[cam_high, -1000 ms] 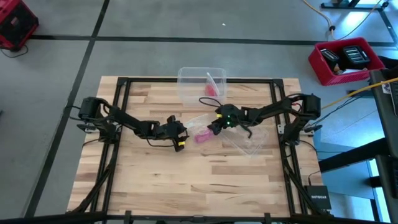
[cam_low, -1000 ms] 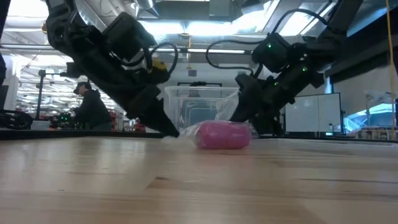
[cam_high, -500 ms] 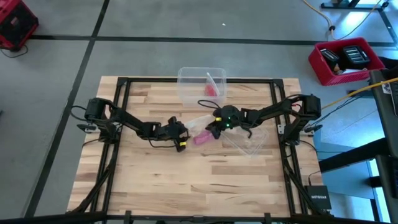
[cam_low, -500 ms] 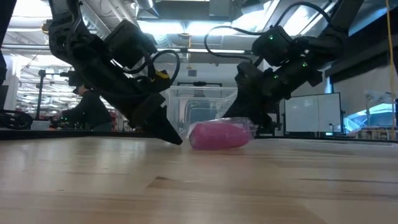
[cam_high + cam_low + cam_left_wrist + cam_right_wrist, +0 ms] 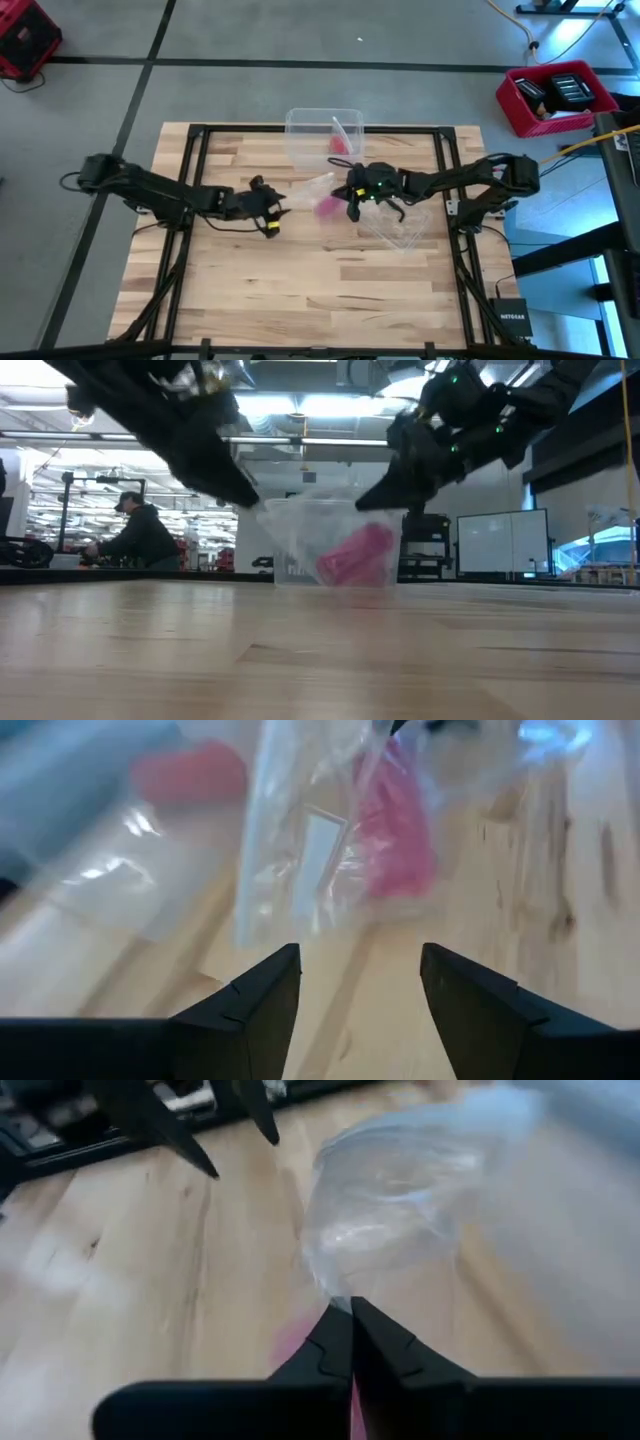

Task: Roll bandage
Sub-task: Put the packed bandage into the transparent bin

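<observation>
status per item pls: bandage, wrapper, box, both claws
bandage: rolled, inside the wrapper, tilted, off the table
wrapper: clear, lifted, pinched at one end by the right claw
clear plastic box: open, on the table behind, something pink inside
right claw: shut on the wrapper
left claw: open, empty, facing the wrapper, apart from it
person: in the room behind the table

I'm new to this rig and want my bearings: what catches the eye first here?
The pink bandage inside a clear wrapper, lifted off the table at mid-table by the shut right gripper. The left gripper is open just beside it, and a clear box sits behind.
</observation>
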